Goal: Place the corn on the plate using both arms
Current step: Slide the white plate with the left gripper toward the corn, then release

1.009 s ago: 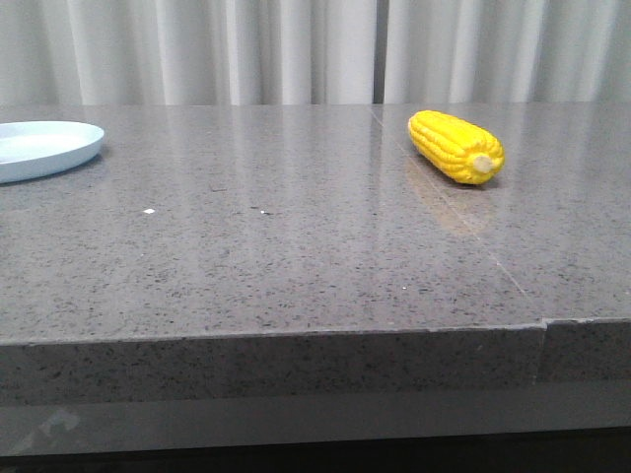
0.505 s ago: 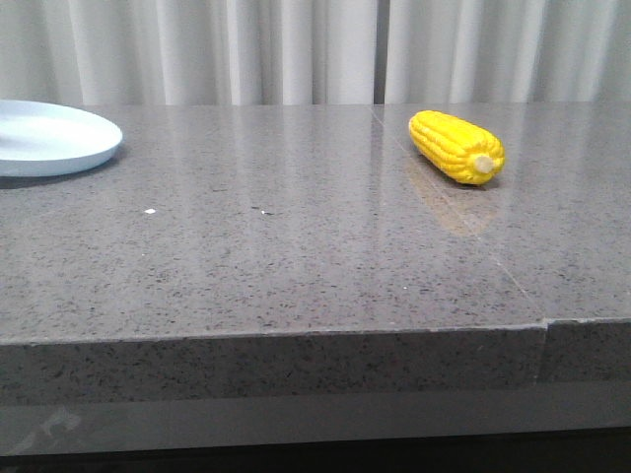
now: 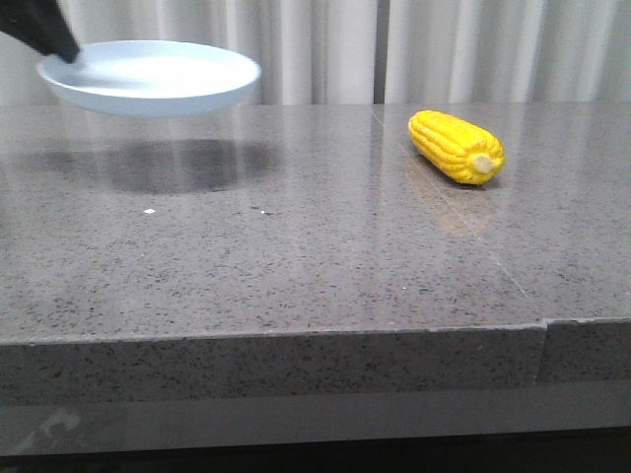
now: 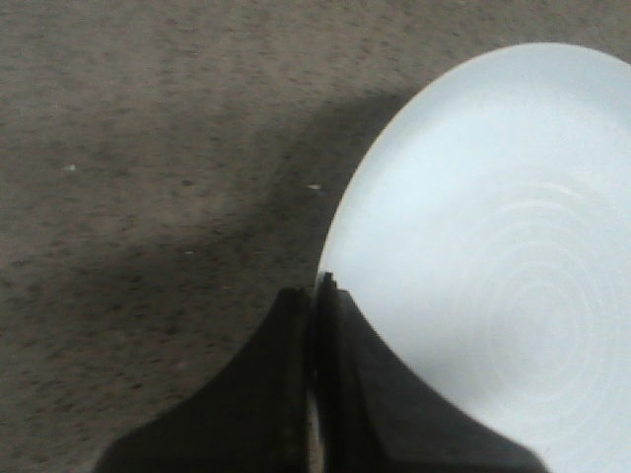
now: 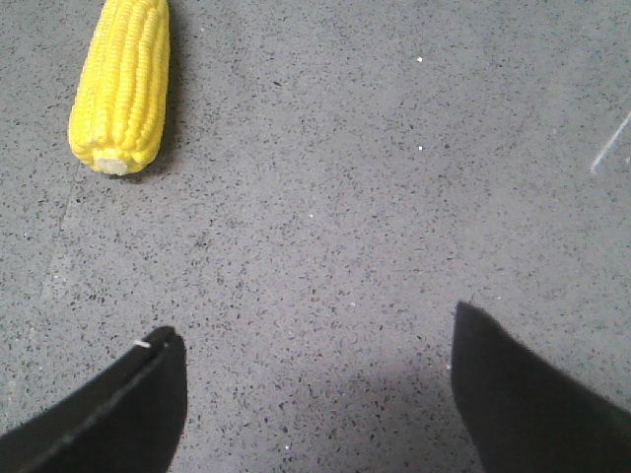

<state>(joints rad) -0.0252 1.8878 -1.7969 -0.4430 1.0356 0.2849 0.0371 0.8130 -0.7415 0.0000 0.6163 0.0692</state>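
Left pincer (image 4: 317, 325), plate (image 3: 158, 79) now aloft.

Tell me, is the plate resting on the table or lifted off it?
Lifted. The plate hangs above the table with its shadow beneath, and the left gripper pinches its rim.

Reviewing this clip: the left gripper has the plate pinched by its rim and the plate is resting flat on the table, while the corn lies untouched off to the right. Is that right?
Not quite. The plate is not resting on the table: the front view shows it lifted clear, with its shadow on the surface beneath. The rest holds: the left gripper pinches the rim, and the corn lies untouched to the right.
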